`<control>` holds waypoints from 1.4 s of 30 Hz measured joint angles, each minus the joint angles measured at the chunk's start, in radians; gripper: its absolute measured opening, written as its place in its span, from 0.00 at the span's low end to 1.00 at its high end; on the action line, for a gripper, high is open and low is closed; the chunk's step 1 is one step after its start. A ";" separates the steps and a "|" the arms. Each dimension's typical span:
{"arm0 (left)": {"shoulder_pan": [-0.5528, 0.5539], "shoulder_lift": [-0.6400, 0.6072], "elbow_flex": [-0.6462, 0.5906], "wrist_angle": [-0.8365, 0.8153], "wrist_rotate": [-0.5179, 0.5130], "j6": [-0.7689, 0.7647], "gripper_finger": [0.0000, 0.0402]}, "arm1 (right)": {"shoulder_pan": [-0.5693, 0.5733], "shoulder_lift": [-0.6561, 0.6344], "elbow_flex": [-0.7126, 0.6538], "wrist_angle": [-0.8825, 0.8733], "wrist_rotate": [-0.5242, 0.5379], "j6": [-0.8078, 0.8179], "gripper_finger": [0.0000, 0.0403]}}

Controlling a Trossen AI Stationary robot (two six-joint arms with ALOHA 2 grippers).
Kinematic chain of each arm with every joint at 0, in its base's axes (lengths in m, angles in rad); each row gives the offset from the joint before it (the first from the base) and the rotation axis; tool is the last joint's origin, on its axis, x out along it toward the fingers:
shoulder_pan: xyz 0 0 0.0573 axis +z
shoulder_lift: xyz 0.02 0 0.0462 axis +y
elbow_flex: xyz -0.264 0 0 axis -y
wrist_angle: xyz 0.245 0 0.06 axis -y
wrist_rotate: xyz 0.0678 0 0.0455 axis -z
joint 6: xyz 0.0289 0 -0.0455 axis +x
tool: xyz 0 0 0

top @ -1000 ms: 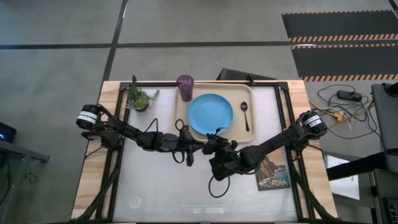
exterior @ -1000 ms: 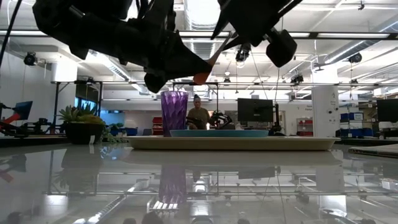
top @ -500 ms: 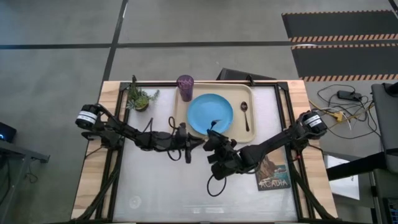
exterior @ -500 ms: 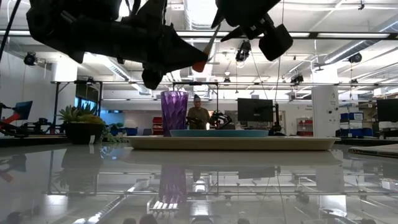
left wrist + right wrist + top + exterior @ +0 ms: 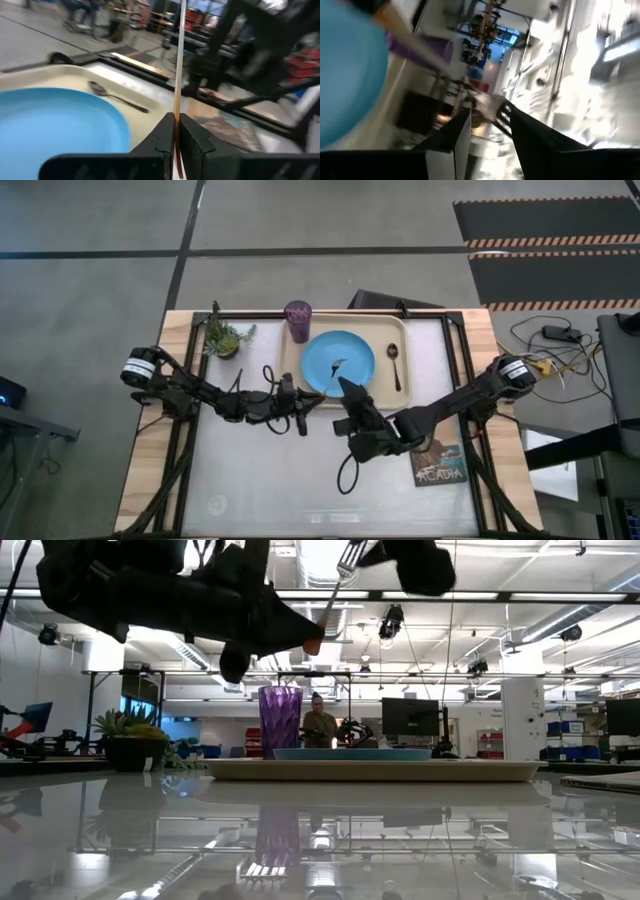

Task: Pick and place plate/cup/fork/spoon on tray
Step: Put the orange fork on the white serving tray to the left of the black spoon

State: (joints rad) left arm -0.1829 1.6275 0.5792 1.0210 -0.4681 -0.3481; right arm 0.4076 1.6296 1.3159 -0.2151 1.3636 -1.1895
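Note:
The orange-handled fork [image 5: 336,370] hangs in the air over the near edge of the light-blue plate [image 5: 356,350], tilted, tines up. My left gripper [image 5: 300,412] is shut on its handle; in the left wrist view the fork [image 5: 177,65] stands between the closed fingers. My right gripper [image 5: 345,385] is at the tine end, and the tines [image 5: 496,111] are just beyond its fingers. The plate, the purple cup [image 5: 297,318] and the dark spoon [image 5: 395,365] are on the beige tray [image 5: 291,370].
A small potted plant [image 5: 222,338] stands left of the tray. An ACADIA book [image 5: 438,460] lies near the right front, under the right arm. A person [image 5: 320,725] sits in the room behind.
Both grippers and the fork have risen. The right gripper has moved toward the plate, and the fork's tines now hang over the plate's middle.

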 joint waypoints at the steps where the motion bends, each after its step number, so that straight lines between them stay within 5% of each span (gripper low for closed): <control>1: 0.000 -0.003 -0.002 0.000 -0.024 0.015 0.00 | 0.000 -0.009 0.000 0.022 0.000 0.058 0.32; 7: -0.004 -0.026 -0.003 0.033 -0.177 0.181 0.00 | -0.010 -0.102 -0.004 -0.016 -0.032 0.639 0.31; 12: -0.004 -0.054 0.012 0.060 -0.204 0.331 0.00 | -0.051 -0.193 -0.016 -0.156 -0.274 1.210 0.27; 17: -0.004 -0.058 0.018 0.101 -0.204 0.397 0.00 | -0.083 -0.214 -0.055 -0.119 -0.332 1.485 0.21; 21: -0.004 -0.058 0.018 0.136 -0.205 0.461 0.00 | -0.080 -0.194 -0.114 0.096 -0.336 1.416 0.17; 32: -0.007 -0.083 0.011 0.209 -0.249 0.643 0.00 | -0.078 -0.108 -0.320 1.118 -0.541 0.904 0.14; 42: -0.015 -0.095 -0.007 0.209 -0.251 0.644 0.00 | -0.131 -0.028 -0.292 1.261 -0.524 0.890 0.28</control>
State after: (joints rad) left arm -0.1984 1.5326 0.5719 1.2304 -0.7193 0.2958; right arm 0.2763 1.6018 1.0235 1.0457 0.8391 -0.2997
